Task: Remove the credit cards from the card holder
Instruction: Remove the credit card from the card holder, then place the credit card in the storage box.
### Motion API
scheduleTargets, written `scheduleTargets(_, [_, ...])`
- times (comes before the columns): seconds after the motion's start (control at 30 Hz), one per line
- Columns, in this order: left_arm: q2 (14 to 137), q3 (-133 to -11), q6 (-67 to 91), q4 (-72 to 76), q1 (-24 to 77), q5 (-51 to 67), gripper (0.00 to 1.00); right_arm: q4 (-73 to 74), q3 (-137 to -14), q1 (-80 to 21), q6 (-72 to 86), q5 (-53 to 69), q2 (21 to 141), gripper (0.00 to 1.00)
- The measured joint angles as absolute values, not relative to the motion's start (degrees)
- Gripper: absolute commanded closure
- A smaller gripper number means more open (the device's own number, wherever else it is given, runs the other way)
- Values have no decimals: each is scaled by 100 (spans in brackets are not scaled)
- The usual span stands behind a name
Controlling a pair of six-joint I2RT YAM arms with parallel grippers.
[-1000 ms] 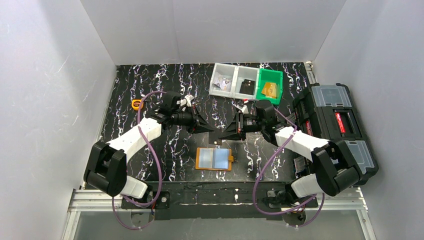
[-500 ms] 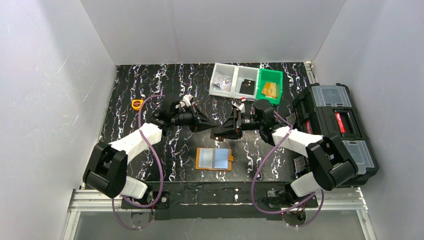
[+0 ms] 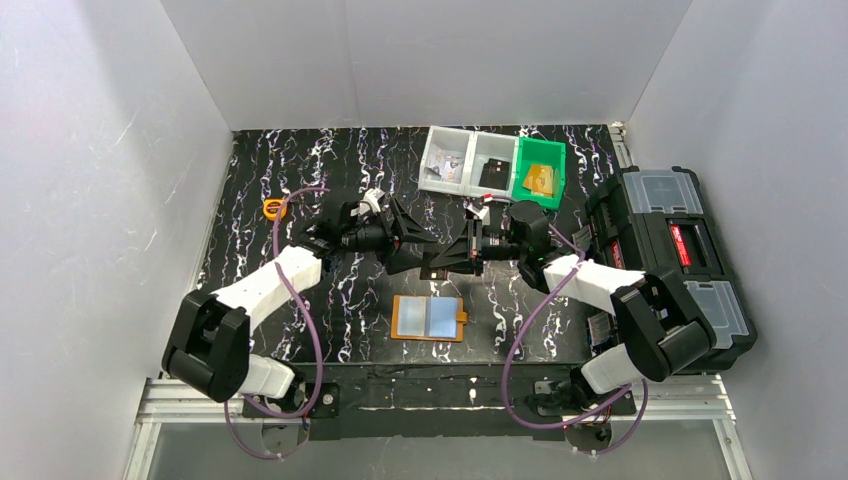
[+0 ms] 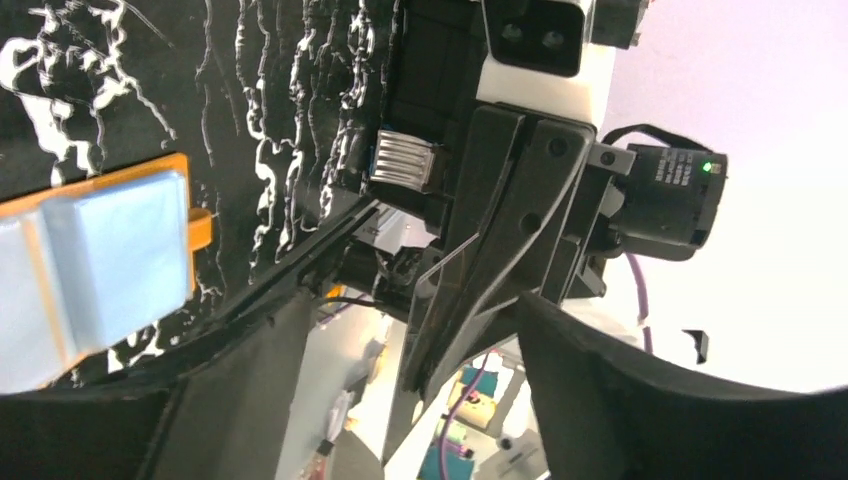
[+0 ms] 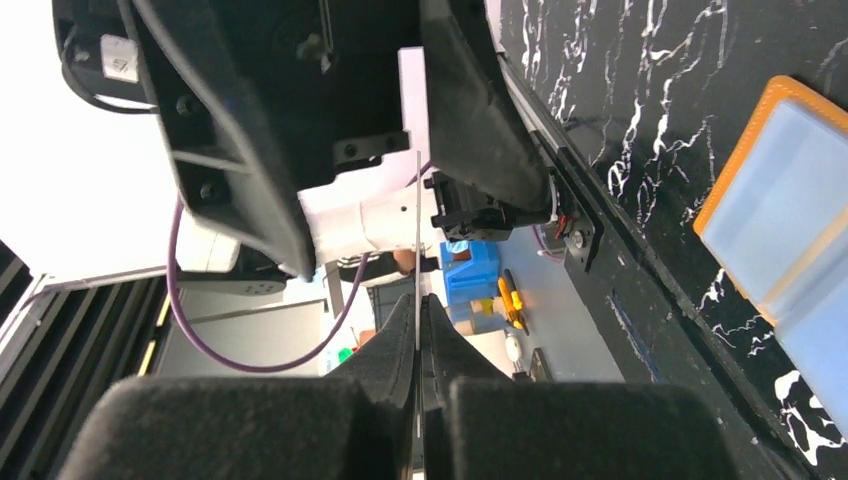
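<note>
Now that the left gripper (image 3: 414, 256) is opened, with its jaws standing apart in the left wrist view, a credit card (image 5: 416, 230) is left clamped only between the closed fingers of the right gripper (image 5: 416, 300). It is seen there edge-on as a thin pale line, so its face cannot be told. The hand-over is therefore judged to be complete. The card is held in the air above the marbled table (image 3: 300, 170), well clear of the card holder (image 3: 401, 318), which lies unfolded and flat just in front of the two grippers. Pale blue cards (image 3: 440, 317) are still seen under its clear pockets, so the task is judged to be only partly done; how many are left cannot be counted. Just as a second ago, the two grippers are brought tip to tip over the middle of the table, and the left arm is stretched no further towards the right. The grip has passed from the left side to the right in that time. The card holder is not shifted, and the tape measure (image 3: 272, 208), the bins (image 3: 490, 160) and the toolbox (image 3: 660, 250) are found where they were.
</note>
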State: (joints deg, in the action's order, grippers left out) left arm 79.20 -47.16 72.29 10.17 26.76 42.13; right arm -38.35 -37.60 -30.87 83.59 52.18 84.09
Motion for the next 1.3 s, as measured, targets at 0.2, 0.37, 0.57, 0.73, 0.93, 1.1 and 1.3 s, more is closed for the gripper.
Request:
scheduleTargets(0.2, [7701,-5286,6410,-613,2668,3769,2,-2467,-4158,-2947,7496,5046,8329,99])
scheduleTargets(0.37, [7669,-6226,5485,-2163,2635,3120,2,-513,-5437,-2493,6202,4602,8333,99])
scheduleTargets(0.57, [7616,-6600,4838,-3105,2622,2790,2,1116,-7129,-1938,4995,3966,8877,99])
scheduleTargets(0.73, [7612,-6619,4539,-3498,2622,2735,2,2171,-8399,-1573,4311,3385,9891,99])
scheduleTargets(0.93, [7575,-6639,4292,-3778,2622,2738,2,3140,-10018,-1264,3778,2781,11273,99])
scheduleTargets(1.1, [7533,-6724,4095,-3946,2622,2740,2,3844,-11594,-1116,3468,2397,12366,99])
scheduleTargets(1.3, [7531,-6908,3870,-4171,2622,2729,2,4357,-12982,-974,3293,2110,13358,99])
